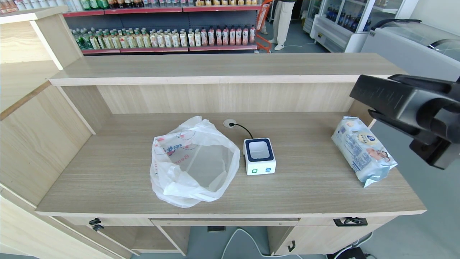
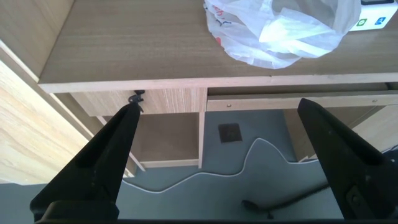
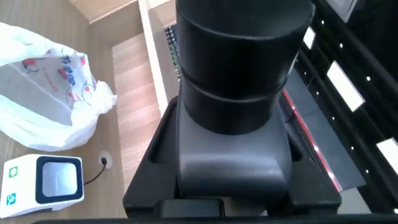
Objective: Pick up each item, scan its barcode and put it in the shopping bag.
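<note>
As you look down on the light wood-grain checkout counter [image 1: 107, 172], you have these items to log. Item one: a thin white plastic shopping bag with red print [image 1: 194, 162], lying left of the counter's centre and reaching close to the front edge, its mouth open and facing up. Item two: a small white box-shaped barcode scanner with a dark blue frame around its window [image 1: 259, 155], at the counter's centre, just beside the bag. A black cable [image 1: 242, 128] runs from it to a round grommet [image 1: 229, 123] near the back wall. Item three: a soft pale blue and white pack of wipes [image 1: 363, 151], lying flat and slanted near the right edge, well apart from the scanner and touched by nothing. Your left gripper [image 2: 221, 107] hangs below the counter's front edge toward its left corner, black fingers [image 2: 99, 168] spread wide with nothing between them. Your black right arm [image 1: 413, 108] hangs beyond the right edge, just above the wipes; whether its claw is spread or pressed together cannot be told.
</note>
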Robot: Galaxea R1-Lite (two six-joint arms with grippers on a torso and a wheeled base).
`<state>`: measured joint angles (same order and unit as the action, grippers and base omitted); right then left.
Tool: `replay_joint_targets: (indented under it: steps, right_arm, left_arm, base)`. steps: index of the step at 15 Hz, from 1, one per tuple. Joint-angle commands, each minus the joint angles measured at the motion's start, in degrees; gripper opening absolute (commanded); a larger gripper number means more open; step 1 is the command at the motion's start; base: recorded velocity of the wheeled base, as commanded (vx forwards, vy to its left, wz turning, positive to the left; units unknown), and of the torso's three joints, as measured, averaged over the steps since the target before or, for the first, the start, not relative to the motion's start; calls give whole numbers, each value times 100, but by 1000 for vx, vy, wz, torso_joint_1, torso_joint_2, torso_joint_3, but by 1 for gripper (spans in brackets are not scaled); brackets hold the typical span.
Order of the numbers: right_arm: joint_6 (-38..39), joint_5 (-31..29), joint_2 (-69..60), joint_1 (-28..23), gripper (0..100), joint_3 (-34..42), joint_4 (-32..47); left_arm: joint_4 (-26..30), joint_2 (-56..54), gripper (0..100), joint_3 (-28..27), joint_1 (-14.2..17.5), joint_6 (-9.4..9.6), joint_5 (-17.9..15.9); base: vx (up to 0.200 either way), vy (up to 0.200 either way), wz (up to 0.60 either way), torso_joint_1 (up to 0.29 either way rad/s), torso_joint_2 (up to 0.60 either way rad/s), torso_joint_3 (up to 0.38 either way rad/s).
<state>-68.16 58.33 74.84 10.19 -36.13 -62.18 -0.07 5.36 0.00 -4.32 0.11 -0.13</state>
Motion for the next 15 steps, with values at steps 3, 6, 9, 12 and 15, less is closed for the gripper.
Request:
replay_joint_targets:
  steps: [3,6,9,12,15]
  right_arm:
    - [-1806,29,215,282,0,-438,532]
    - [-3028,108,40,818,0,-544,576]
    - [-4048,-24,-294,1679,0,19,611]
    - [-4645,-208,-593,2110,0,555,699]
    - [-5278,-419,-769,2453,0,897,708]
  left_arm:
    - [-1,9,100,0,1,-2,-4]
    - [-1,9,100,0,1,-2,5]
    - [-1,9,100,0,1,-2,5]
    - [-1,9,100,0,1,-2,-4]
    - [-1,9,100,0,1,-2,5]
  base:
    - [0,0,0,0,0,0]
    - [0,0,0,0,0,0]
    - [0,0,0,0,0,0]
    - [0,0,0,0,0,0]
    - [0,0,0,0,0,0]
